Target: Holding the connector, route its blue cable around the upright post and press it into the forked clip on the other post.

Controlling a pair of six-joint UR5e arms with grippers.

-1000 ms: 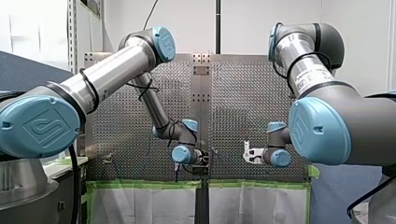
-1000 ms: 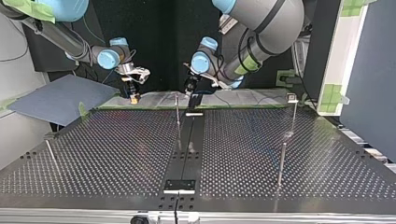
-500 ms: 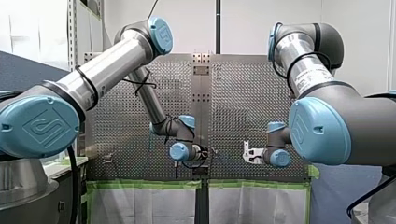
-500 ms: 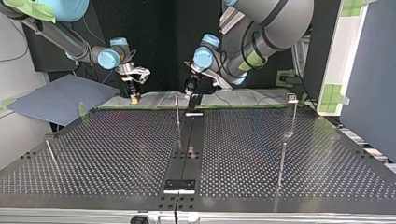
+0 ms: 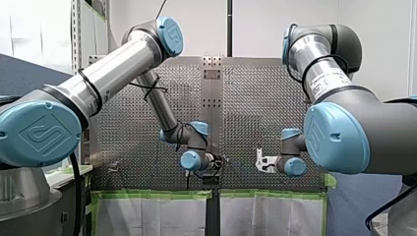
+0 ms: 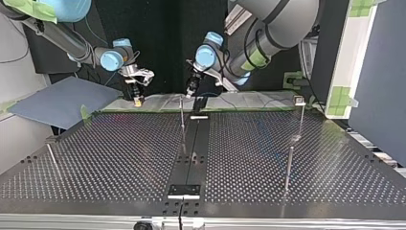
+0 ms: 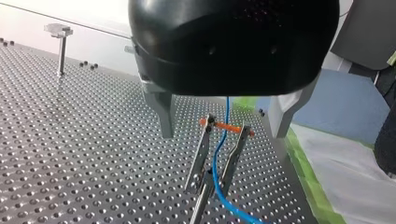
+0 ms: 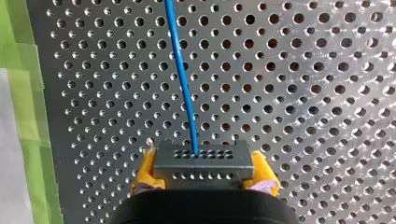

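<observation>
The cable (image 7: 214, 161) passes between the forked clip's (image 7: 200, 156) prongs.

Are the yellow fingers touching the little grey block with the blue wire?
Touching. The right wrist view shows the connector squeezed between the yellow pads of my right gripper, one pressed against each side, no gap.

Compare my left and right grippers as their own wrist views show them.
Grip: my right gripper is shut on the grey connector; my left gripper is open, gripping nothing. Fingers: the right's pads are yellow; the left's fingers are bare grey metal. Shared: both are in front of the perforated panel, with the blue cable at each.
</observation>
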